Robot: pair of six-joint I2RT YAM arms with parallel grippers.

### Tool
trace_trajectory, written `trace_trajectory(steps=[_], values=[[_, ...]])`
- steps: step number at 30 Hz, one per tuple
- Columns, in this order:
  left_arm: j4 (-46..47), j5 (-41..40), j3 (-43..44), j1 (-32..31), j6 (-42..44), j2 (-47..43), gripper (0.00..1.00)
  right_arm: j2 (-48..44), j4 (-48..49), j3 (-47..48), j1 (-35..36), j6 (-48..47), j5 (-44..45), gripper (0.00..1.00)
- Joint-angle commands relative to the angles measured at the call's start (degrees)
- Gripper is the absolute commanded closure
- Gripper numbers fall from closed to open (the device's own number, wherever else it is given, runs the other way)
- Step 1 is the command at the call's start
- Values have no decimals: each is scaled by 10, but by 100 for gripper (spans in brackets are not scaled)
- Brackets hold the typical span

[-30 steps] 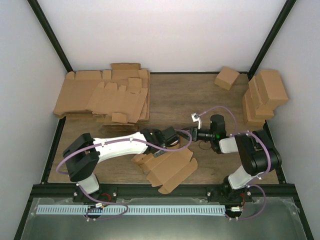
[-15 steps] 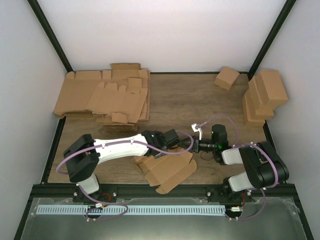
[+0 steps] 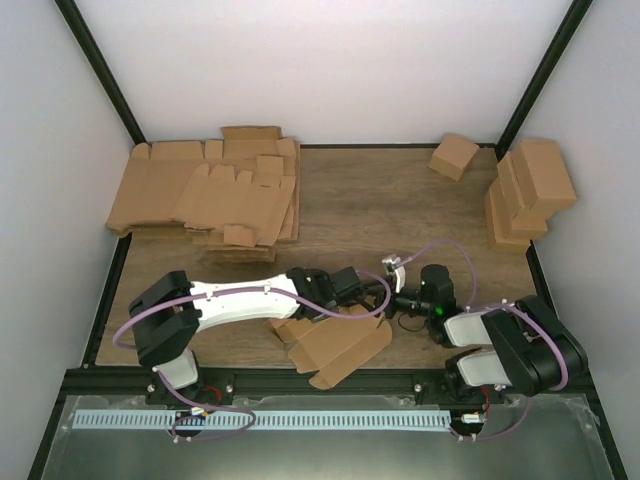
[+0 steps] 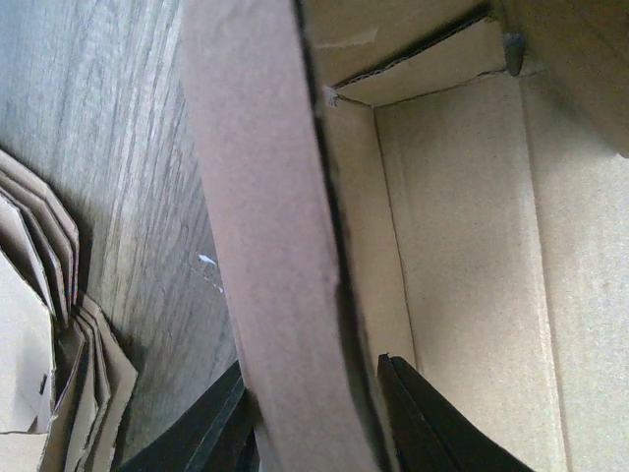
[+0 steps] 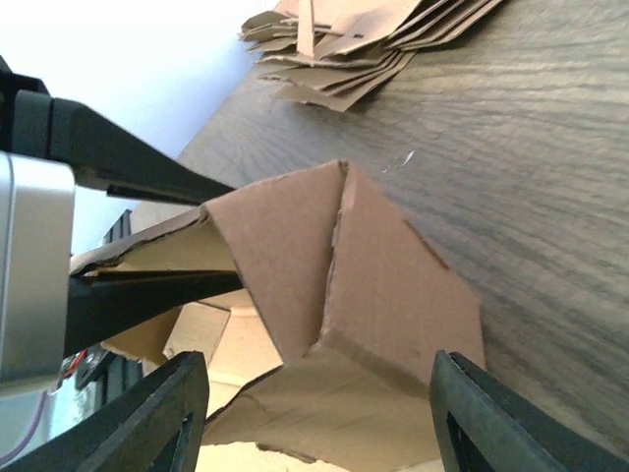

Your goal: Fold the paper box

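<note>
The paper box [image 3: 335,345] is a brown cardboard blank, partly folded, lying near the table's front edge between the arms. In the left wrist view one raised wall of the box [image 4: 265,226] runs up between my left gripper's [image 4: 314,428] black fingers, which are partly open around it. From above, the left gripper [image 3: 345,293] sits at the box's far edge. My right gripper [image 3: 398,298] faces the box from the right. In its own view the right gripper [image 5: 334,423] stands open wide, with two raised flaps [image 5: 334,256] just ahead and not touched by the fingers.
A pile of flat cardboard blanks [image 3: 210,195] lies at the back left, also seen in the wrist views [image 5: 373,39] [image 4: 39,324]. Folded boxes [image 3: 530,190] are stacked at the right wall, with one single box [image 3: 453,155] at the back.
The right arm has come nearer the front edge, while the left one and the box have barely moved. The right gripper's fingers have spread wider.
</note>
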Motion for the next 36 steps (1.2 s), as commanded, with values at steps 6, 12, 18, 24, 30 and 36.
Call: trace_trajectory(steps=[6, 12, 18, 24, 30, 36], values=[[11, -12, -12, -14, 12, 18, 66, -43, 22, -24, 6, -17, 83, 36], [16, 7, -9, -18, 8, 9, 51, -42, 24, -29, 8, -11, 84, 36], [29, 92, 14, -15, 2, -64, 21, -35, 19, -22, 14, -15, 84, 38], [43, 198, 36, 29, -26, -116, 14, -38, 12, -20, 19, -18, 87, 39], [109, 386, 27, 143, -89, -165, 19, -44, 5, -20, 21, -19, 89, 39], [155, 503, 19, 198, -123, -113, 32, -59, -15, -16, 22, -17, 88, 38]])
